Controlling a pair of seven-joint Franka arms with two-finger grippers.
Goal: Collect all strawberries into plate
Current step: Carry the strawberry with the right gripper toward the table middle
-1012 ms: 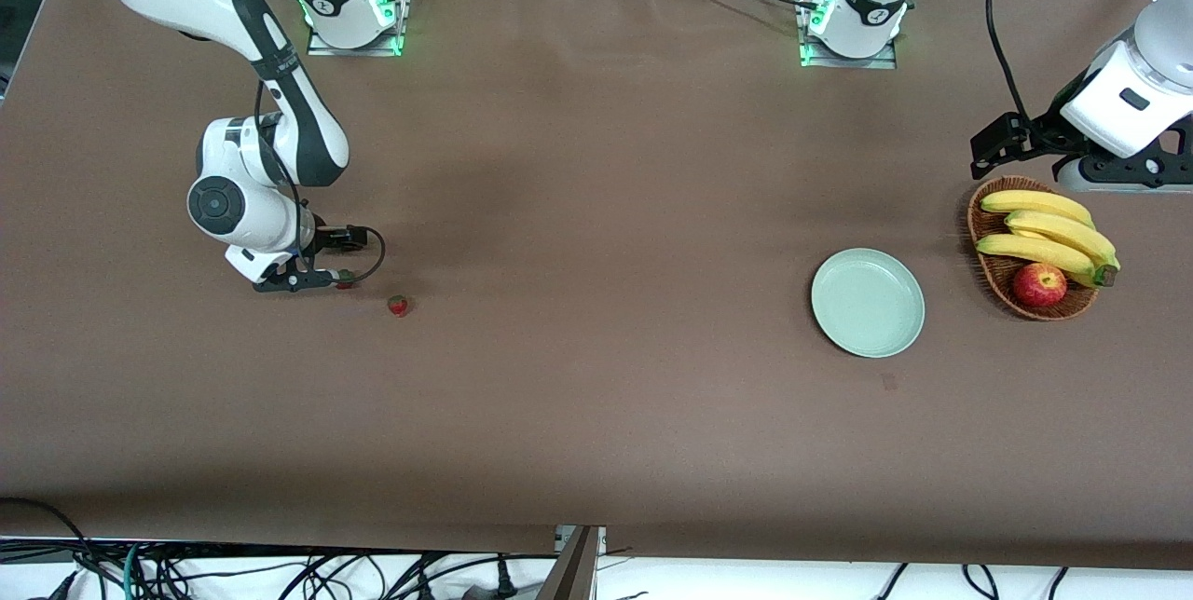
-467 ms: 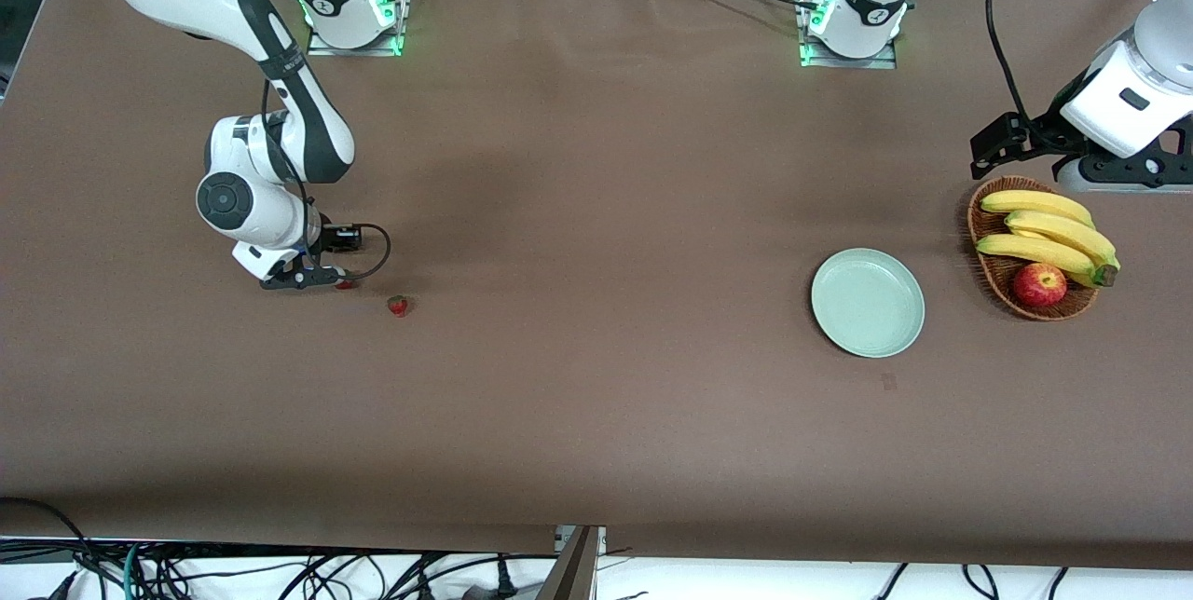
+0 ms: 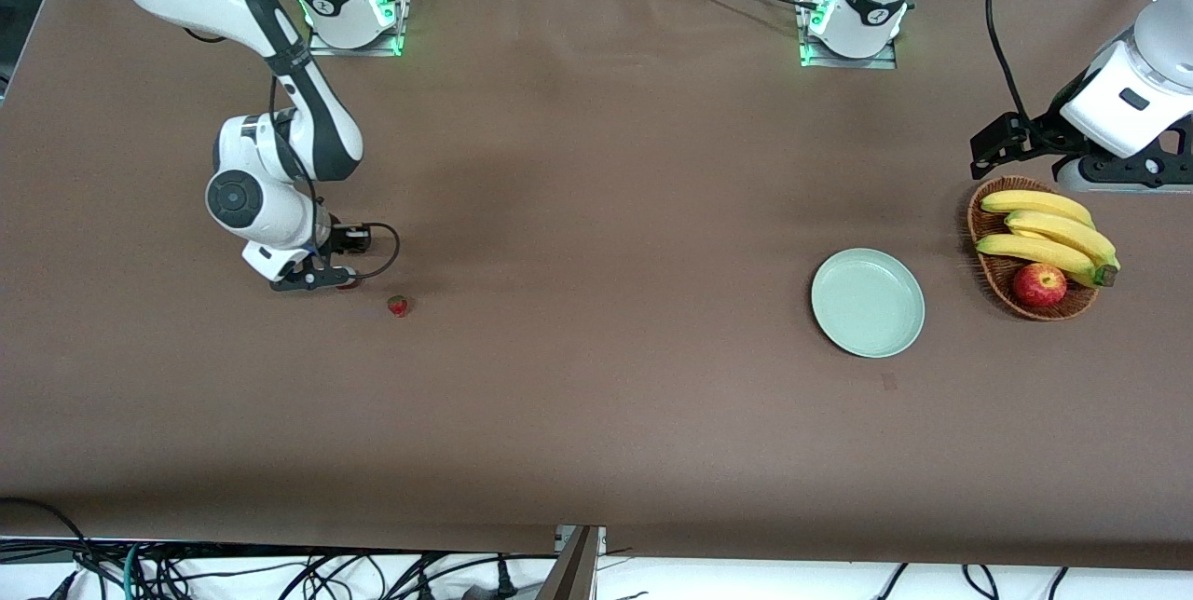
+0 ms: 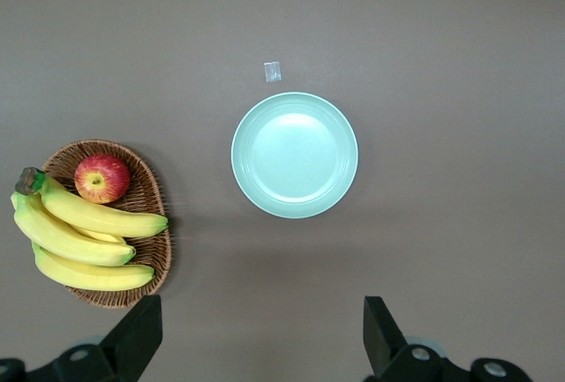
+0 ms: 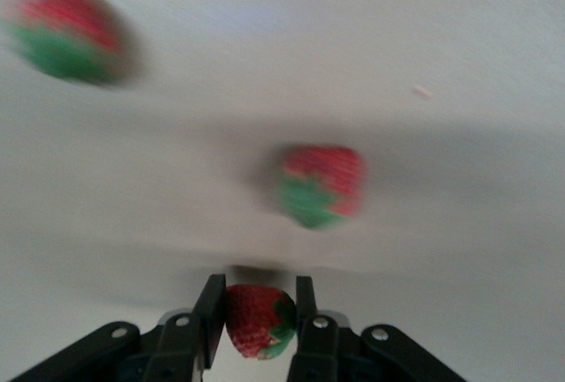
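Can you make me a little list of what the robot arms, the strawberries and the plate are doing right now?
right gripper: shut on a strawberry, low over the table at the right arm's end
other strawberries: two on the table, and
plate: empty, beside the basket
basket: holds bananas and an apple
left gripper: open, waiting high above the plate and basket

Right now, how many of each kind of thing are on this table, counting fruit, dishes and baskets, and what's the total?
Strawberries: 3, one in the right gripper, two on the table
Bananas: 4
Apple: 1
Plate: 1
Basket: 1
Total: 10
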